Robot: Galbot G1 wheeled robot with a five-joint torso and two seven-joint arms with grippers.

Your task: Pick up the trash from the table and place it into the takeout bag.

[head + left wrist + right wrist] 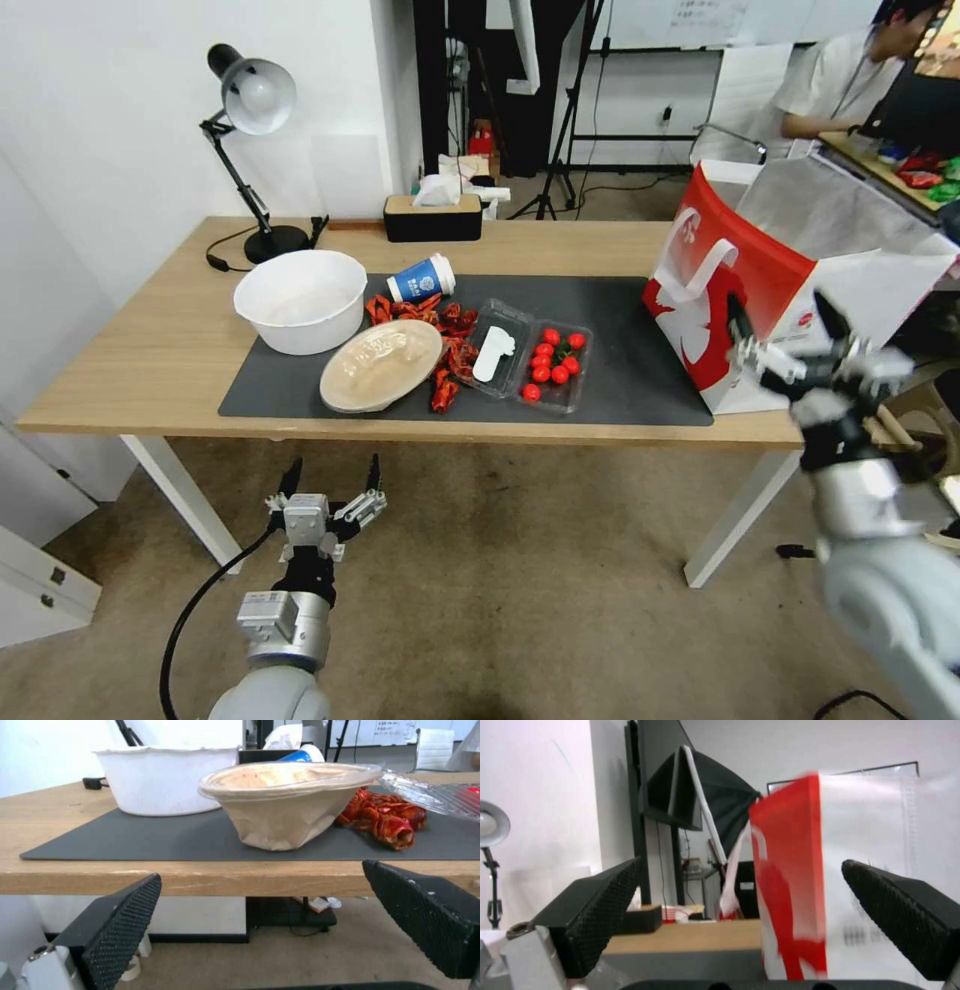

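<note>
The left gripper (333, 485) hangs at about tabletop height, in front of the table's (150, 360) near edge, its jaws spread wide with nothing between them. In the left wrist view its 2 black fingers (122, 915) frame the near edge of the tabletop (150, 879), with the tan lidded bowl (280, 806) straight beyond on the dark grey mat (150, 840).

The right gripper (785, 335) is raised at the tabletop's right end, just in front of the takeout bag (720, 270), jaws apart and empty. The right wrist view looks at the bag's red-and-white corner (790, 870) between its fingers (595, 907).

The bag stands upright on the right end of the table, mouth open, silver lining showing. The trash lies toward the mat's left half: the tan lidded bowl (380, 365) by the mat's near edge, a white bowl (300, 300) at its back-left corner, a blue-and-white paper cup (422, 278) tipped over behind, red crayfish shells (450, 350) scattered beside the tan bowl, and a clear plastic tray of cherry tomatoes (545, 365) near the middle.
</note>
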